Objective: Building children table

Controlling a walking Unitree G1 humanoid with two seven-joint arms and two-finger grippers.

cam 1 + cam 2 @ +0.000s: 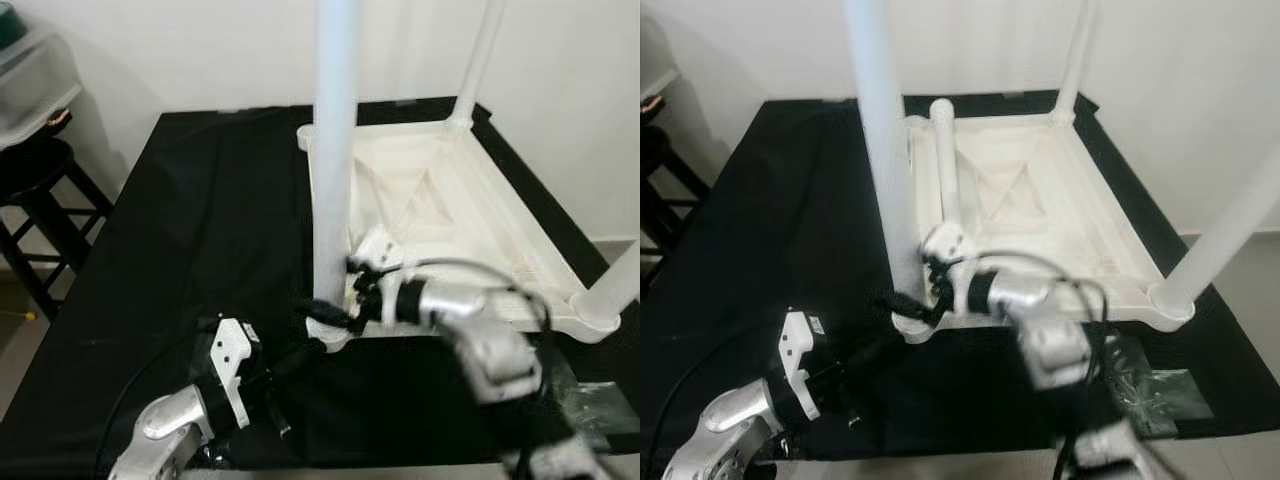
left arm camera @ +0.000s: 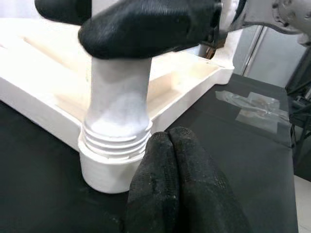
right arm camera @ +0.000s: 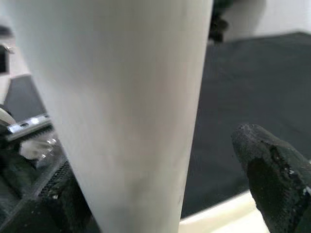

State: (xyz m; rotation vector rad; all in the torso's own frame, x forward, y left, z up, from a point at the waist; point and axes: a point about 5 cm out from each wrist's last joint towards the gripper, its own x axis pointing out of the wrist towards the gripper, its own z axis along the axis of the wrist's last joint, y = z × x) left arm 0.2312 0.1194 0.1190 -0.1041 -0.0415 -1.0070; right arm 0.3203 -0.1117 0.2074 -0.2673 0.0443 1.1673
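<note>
Setting: a room in a home. Plain white wall point(image 1: 200, 50); black cloth point(image 1: 180, 250) spread as work surface; dark wooden stool point(image 1: 40, 215) carrying a lidded plastic storage tub point(image 1: 30, 80); pale floor point(image 1: 1250, 290).

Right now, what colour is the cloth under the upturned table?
Black; the cloth shows best in the left eye view, under the white table.

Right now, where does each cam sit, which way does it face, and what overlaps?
Left eye: head, looking down at the upturned table top on black cloth; both arms.
Right eye: same scene, slightly offset.
Left wrist: low, along shut fingers at the near leg and its threaded socket.
Right wrist: fingertip beside that leg.
Shared: near leg with right pincer around it; left pincer close by.
</note>
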